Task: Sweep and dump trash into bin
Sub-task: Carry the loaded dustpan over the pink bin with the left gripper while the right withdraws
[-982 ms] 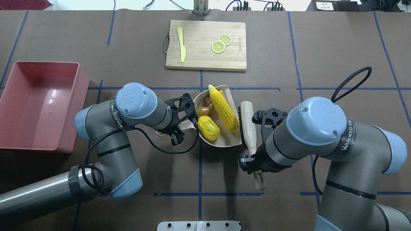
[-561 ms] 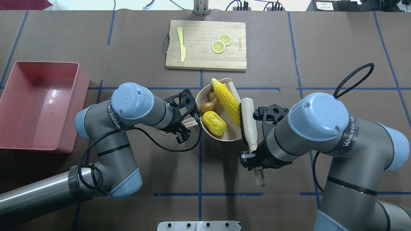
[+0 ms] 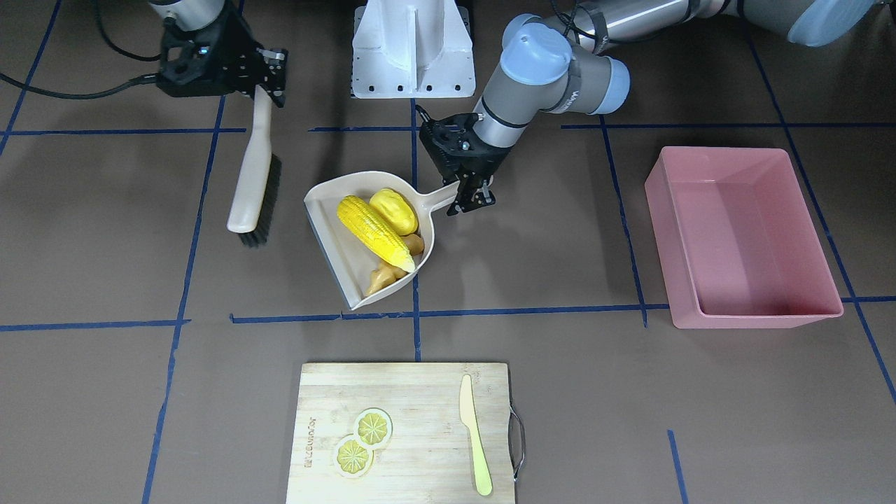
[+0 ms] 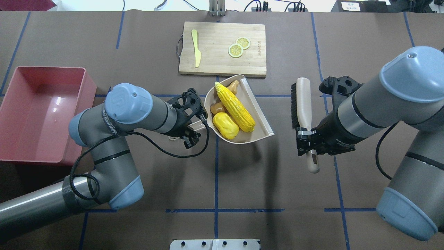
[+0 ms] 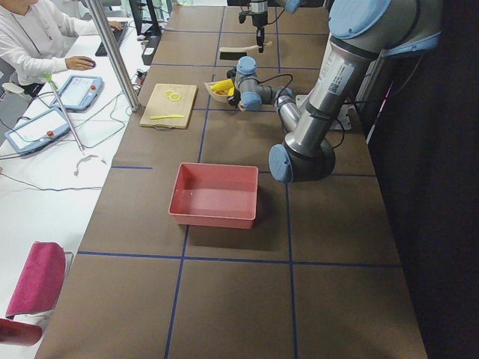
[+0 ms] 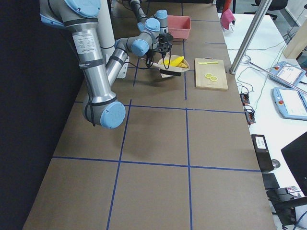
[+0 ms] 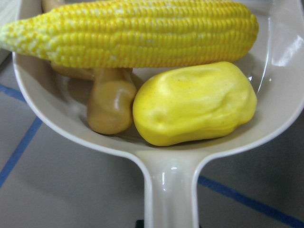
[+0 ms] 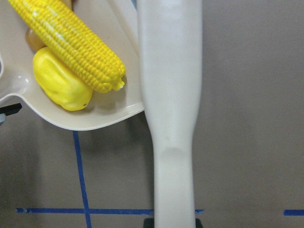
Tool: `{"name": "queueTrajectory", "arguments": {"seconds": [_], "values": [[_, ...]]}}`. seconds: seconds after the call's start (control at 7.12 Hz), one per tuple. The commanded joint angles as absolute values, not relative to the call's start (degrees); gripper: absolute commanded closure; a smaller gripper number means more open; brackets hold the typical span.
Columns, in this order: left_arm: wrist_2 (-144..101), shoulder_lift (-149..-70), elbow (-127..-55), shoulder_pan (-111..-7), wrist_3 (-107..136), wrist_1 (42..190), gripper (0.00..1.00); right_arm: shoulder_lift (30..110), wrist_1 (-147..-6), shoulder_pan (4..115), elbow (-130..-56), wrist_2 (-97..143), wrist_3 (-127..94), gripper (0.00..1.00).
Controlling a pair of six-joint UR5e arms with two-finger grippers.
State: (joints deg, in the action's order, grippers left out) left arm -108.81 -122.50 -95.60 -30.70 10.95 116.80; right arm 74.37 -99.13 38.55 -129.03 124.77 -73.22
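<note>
Now L gripper (image 4: 196, 131) clamps dustpan (image 4: 258, 114) handle; R gripper (image 4: 309, 143), brush (image 4: 302, 100).

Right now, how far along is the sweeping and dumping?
Sweeping looks done: the corn cob, potato piece and ginger root all lie in the dustpan. In hand: the left tool grips the dustpan handle, the right tool holds the brush. To do: the pink bin is empty, so the dump remains.

Board (image 4: 222, 66) bears knife (image 4: 196, 52), lemon slices (image 4: 235, 50); brush (image 4: 302, 100) well apart from dustpan (image 4: 263, 122).
</note>
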Motion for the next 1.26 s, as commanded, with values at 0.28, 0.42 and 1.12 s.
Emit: {"name": "queueTrajectory", "arguments": {"seconds": [0.28, 0.42, 1.12], "values": [[-127.0, -113.0, -100.4, -45.5, 10.1, 118.4, 0.96, 85.0, -98.5, 41.0, -128.9, 121.0, -65.0, 1.0], [-132.4, -110.1, -101.2, -50.3, 6.1, 119.2, 0.96, 86.1, -98.3, 41.0, -128.8, 119.7, -62.9, 1.0], [-142.0, -95.4, -100.8, -71.6, -20.4, 119.1, 0.96, 88.8, -98.2, 41.1, -128.4, 118.2, -59.9, 1.0]]}}
